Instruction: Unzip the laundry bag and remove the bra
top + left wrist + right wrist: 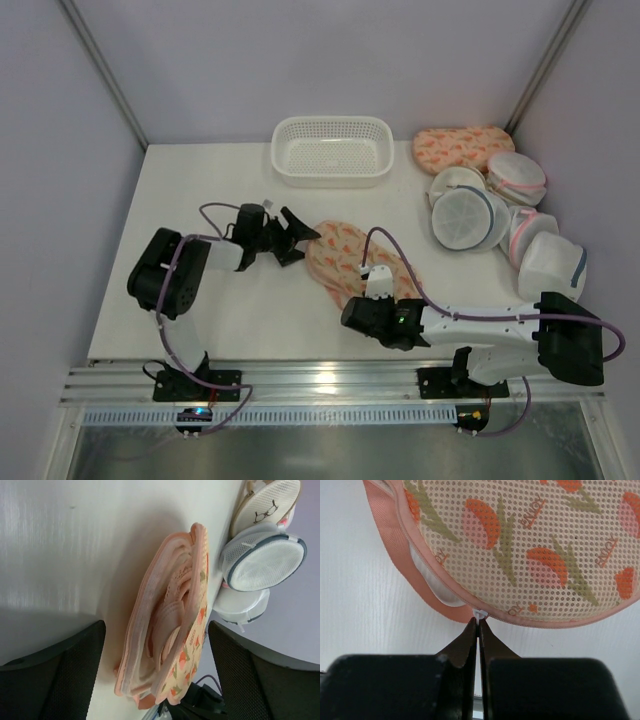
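- Overhead, the laundry bag [345, 255] lies flat on the bench [200, 190], central, toward the near edge. The left tool [290, 237] sits just beside the bag's end toward the left edge, spread and released. The right tool [350, 312] meets its near rim.
- Left wrist: its fingers [75, 680] stand wide, gripping nothing. The bag's unzipped seam gapes toward them, the pale pink bra [167, 622] folded inside. Judged: lined up this way to reach in.
- Right wrist: tool clenched on the small white zipper pull [478, 614] at the pink edging. Probably held there to anchor the bag while the other arm goes for the bra.
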`<state>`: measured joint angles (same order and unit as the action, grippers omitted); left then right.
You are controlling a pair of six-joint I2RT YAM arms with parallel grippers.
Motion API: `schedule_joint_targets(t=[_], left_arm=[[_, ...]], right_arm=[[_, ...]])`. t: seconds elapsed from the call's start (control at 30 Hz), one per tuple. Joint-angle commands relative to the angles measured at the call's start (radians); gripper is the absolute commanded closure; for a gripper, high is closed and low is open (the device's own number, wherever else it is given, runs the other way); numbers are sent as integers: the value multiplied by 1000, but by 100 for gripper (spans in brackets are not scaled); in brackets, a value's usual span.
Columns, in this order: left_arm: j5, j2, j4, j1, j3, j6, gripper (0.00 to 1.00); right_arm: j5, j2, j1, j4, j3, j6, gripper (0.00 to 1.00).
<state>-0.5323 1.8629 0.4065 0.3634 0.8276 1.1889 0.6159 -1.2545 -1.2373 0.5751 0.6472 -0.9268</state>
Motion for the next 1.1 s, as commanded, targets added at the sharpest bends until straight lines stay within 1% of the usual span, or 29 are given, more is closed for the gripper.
schedule_joint_targets(t=[0.0, 0.1, 0.17, 0.2, 0.23, 0.27, 0.3, 0.33, 0.4, 0.43, 0.47, 0.53, 0.6, 0.67, 0.7, 0.8, 0.93, 1.03, 1.07], left_arm=[[25, -68, 68, -3, -90, 12, 14], [72, -197, 23, -3, -205, 11, 13], [110, -276, -36, -1, -261, 14, 11], [121, -360, -63, 0, -309, 15, 11], [132, -404, -89, 6, -327, 17, 10], [173, -445, -119, 11, -347, 23, 10], [196, -531, -197, 20, -372, 26, 10], [219, -572, -236, 43, -381, 31, 10], [277, -649, -299, 77, -396, 52, 5], [290, -712, -334, 95, -403, 61, 4], [299, -735, -342, 129, -404, 73, 3], [314, -764, -334, 161, -406, 118, 1], [327, -759, -311, 209, -403, 150, 1], [333, -716, -282, 241, -392, 169, 1], [331, -697, -269, 274, -390, 185, 1], [325, -611, -203, 336, -378, 212, 1], [316, -502, -126, 376, -364, 248, 3], [318, -436, -25, 382, -372, 268, 16], [316, -423, 4, 384, -375, 282, 29]], right_arm=[[2, 24, -1, -30, 14, 17, 96], [-14, 15, -1, -84, 12, 42, 96], [-59, 12, -1, -138, 8, 97, 96], [-85, 17, -2, -211, -1, 121, 96], [-131, 20, -1, -246, -7, 162, 96], [-152, 30, -2, -283, -14, 181, 96], [-175, 36, -1, -352, -23, 198, 96], [-195, 41, -1, -381, -29, 216, 96], [-246, 44, -1, -452, -29, 255, 96], [-260, 43, -1, -469, -26, 267, 96], [-284, 37, -1, -486, -24, 285, 96], [-312, 18, -2, -518, -14, 301, 96], [-356, 7, -1, -561, -14, 316, 96], [-381, -5, -1, -601, -17, 324, 96], [-398, -6, -1, -616, -18, 327, 96], [-407, -19, -2, -621, -12, 332, 96], [-413, -11, -1, -626, -17, 333, 96], [-416, 0, -2, -623, -21, 332, 96], [-418, 6, -1, -618, -24, 333, 96]])
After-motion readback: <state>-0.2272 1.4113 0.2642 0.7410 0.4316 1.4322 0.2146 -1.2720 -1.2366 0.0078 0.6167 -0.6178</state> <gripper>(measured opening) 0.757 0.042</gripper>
